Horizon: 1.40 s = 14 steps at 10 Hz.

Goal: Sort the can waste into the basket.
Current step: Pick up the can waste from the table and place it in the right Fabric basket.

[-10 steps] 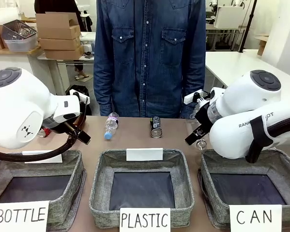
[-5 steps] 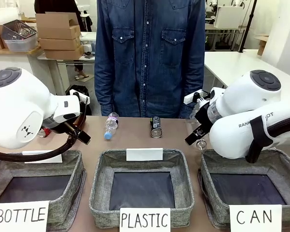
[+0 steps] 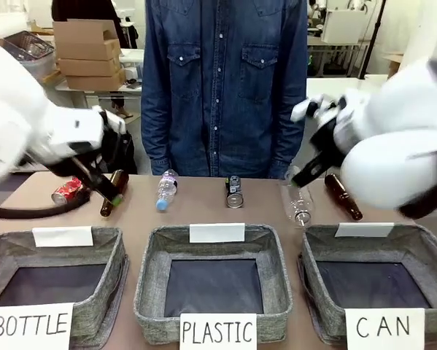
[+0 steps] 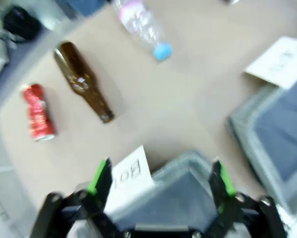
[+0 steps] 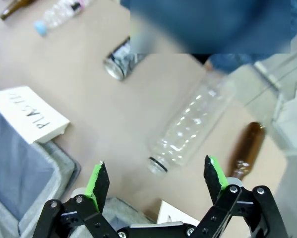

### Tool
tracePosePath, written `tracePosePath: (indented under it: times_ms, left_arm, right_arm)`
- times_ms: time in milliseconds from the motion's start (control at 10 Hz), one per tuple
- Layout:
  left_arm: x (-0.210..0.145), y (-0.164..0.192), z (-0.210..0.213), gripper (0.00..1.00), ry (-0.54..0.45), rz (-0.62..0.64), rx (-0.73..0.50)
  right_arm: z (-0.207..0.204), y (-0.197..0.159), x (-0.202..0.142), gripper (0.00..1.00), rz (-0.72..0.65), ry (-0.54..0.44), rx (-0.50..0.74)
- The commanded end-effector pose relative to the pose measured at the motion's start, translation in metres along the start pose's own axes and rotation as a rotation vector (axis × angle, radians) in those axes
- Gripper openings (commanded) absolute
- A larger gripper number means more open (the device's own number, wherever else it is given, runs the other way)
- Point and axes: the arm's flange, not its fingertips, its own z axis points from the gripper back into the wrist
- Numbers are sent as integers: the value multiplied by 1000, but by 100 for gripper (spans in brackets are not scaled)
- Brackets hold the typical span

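Observation:
The crushed red can (image 3: pixel 66 191) (image 4: pixel 38 111) lies at the far left of the table, beside a brown bottle (image 3: pixel 114 194). The dark can (image 3: pixel 235 192) (image 5: pixel 120 60) lies on its side at the middle, in front of the person. The grey basket (image 3: pixel 424 240) signed "CAN" stands at the front right with nothing in it. My left gripper (image 4: pixel 160 173) hangs open above the BOTTLE basket's far rim, the red can ahead of it to the left. Over the near-right table my right gripper (image 5: pixel 156 173) is open, with the dark can well ahead to its left.
Baskets signed BOTTLE (image 3: pixel 94 310) and PLASTIC (image 3: pixel 149 292) stand left and middle. A blue-capped plastic bottle (image 3: pixel 165 189), a clear plastic bottle (image 3: pixel 300 205) (image 5: pixel 193 128) and a second brown bottle (image 3: pixel 343 196) lie along the far side. A person in denim stands behind the table.
Both arms have swung upward and outward, blurred by motion, uncovering the red can and both brown bottles. Both grippers stay open; the objects have not moved.

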Motion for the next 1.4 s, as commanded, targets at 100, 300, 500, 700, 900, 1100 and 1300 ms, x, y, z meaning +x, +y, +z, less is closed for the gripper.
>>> tracePosePath:
  times_ms: [100,300,500,700,900,1100,1300]
  left_arm:
    - [-45,-21,49,100,-25,-48,29]
    - [-7,-8,41,100,2,-53,-4]
    - [-11,-9,55,100,77,-86,-96]
    - [-30,23,69,100,90,9,-481]
    - [-68,71,90,100,-130,175,-903]
    - [-98,91,99,100,-361,324,-1079]
    - [-111,98,97,100,-445,420,-1102]
  right_arm:
    - [62,13,-64,100,5,-11,28]
    - [36,-7,3,100,33,-30,19]
    - [53,-6,-3,100,30,2,143]
    - [66,-30,-26,100,-114,18,452]
    - [91,-71,-40,100,-573,87,772]
    - [95,-112,-63,100,-893,52,960]
    - [85,-138,-79,100,-1101,-5,987]
